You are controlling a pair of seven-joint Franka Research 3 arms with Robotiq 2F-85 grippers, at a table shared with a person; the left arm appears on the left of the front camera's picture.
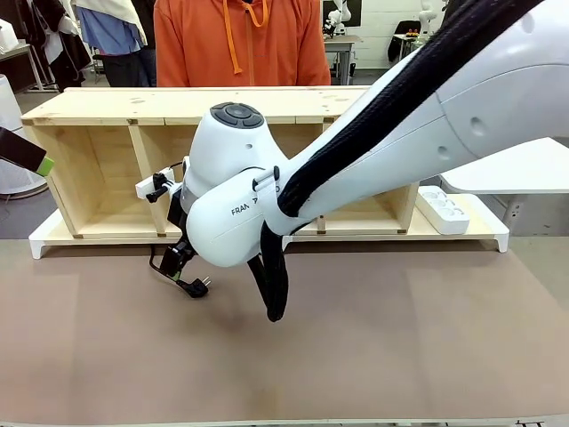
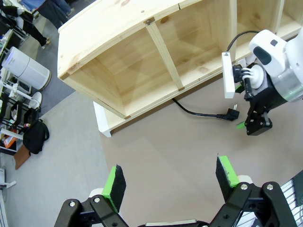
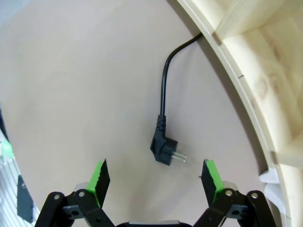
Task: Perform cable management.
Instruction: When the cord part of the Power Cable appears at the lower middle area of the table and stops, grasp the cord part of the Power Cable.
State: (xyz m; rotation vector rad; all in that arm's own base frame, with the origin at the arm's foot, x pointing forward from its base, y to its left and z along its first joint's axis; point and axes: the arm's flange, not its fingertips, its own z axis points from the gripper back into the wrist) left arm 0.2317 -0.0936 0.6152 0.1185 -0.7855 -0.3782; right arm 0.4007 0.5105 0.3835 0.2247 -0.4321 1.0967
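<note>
Shelf (image 1: 107, 151) at the far side of the table (image 1: 400, 356), person (image 1: 240, 44) behind it, cable (image 3: 164, 85) maybe from under the shelf, plug (image 3: 164, 150) in front, strip (image 1: 442, 210) at right.

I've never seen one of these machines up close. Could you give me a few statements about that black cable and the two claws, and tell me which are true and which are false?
1. The right gripper is open just above the plug and is not gripping it. True.
2. The plug is pushed into the white power strip. False: it lies loose on the table, and the strip sits apart at the other end.
3. The cable runs from the plug to the edge of the wooden shelf. True.
4. The left gripper is clamped on the cable. False: it is open and empty, well apart from the cable.
</note>
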